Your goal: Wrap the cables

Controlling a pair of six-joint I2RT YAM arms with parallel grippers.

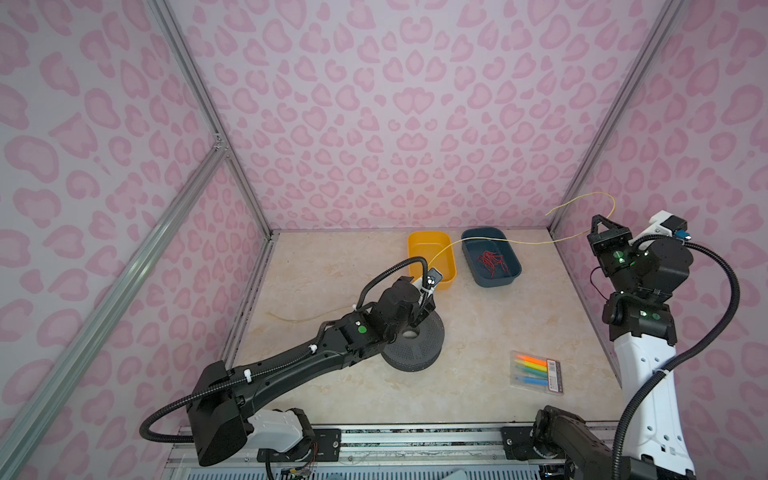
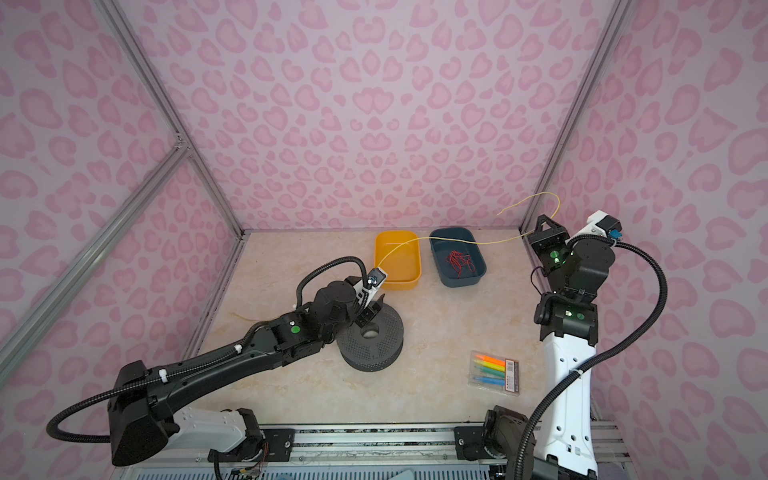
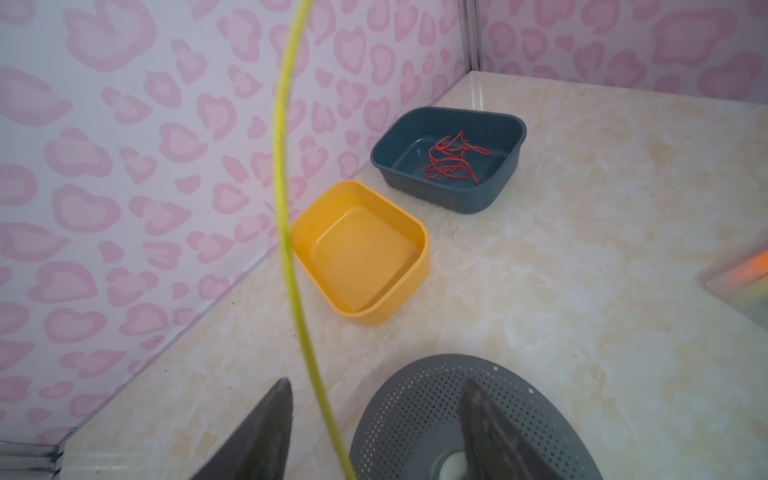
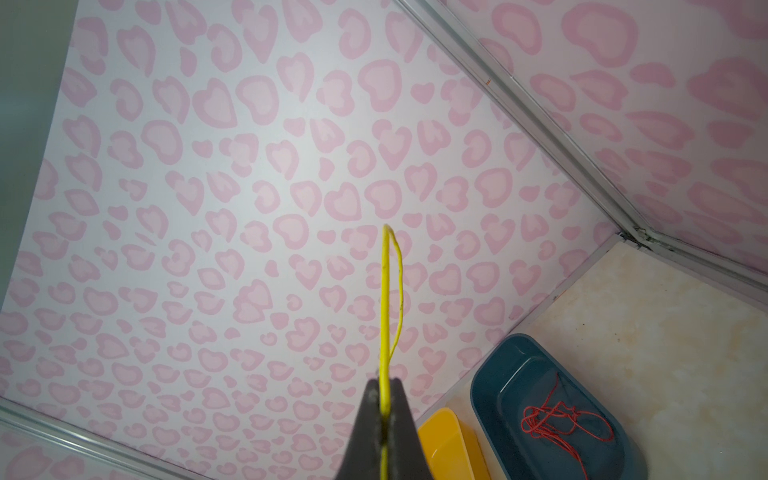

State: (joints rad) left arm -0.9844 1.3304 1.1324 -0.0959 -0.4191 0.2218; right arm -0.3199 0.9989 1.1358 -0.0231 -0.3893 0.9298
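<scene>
Closest to the left wrist lens: the yellow wire (image 3: 284,224), blurred, crossing the whole view and dropping between the fingers of the left end effector (image 3: 376,382). Those fingers stand well spread. The wire runs through the gap, seemingly touched by neither. One finger hangs over the top of a dark grey perforated spool (image 3: 415,415), the other over bare table (image 3: 582,291).

Wire itself: very thin, bright yellow, springy. In both top views it rises from beside the spool and arcs over the yellow tub (image 1: 428,234) and the blue tub (image 1: 494,284), clear of both. It ends at the right end effector (image 4: 384,380), raised near the right back corner. That one is pressed together, pinching the wire, and a free tail curls out beyond the tips. A pale strand on the table left of the left arm may be the wire's other end, but it is too faint to be sure.

Judgement: the right arm holds high to keep the span off the tubs. The left moves fast, spread, well above the spool, ready to guide or re-take the wire for winding. No turns show on the spool's visible side.

Outward: red wires (image 1: 492,262) tangled in the blue tub. Marker pack (image 1: 536,370) near the right arm, well apart from the wire.
</scene>
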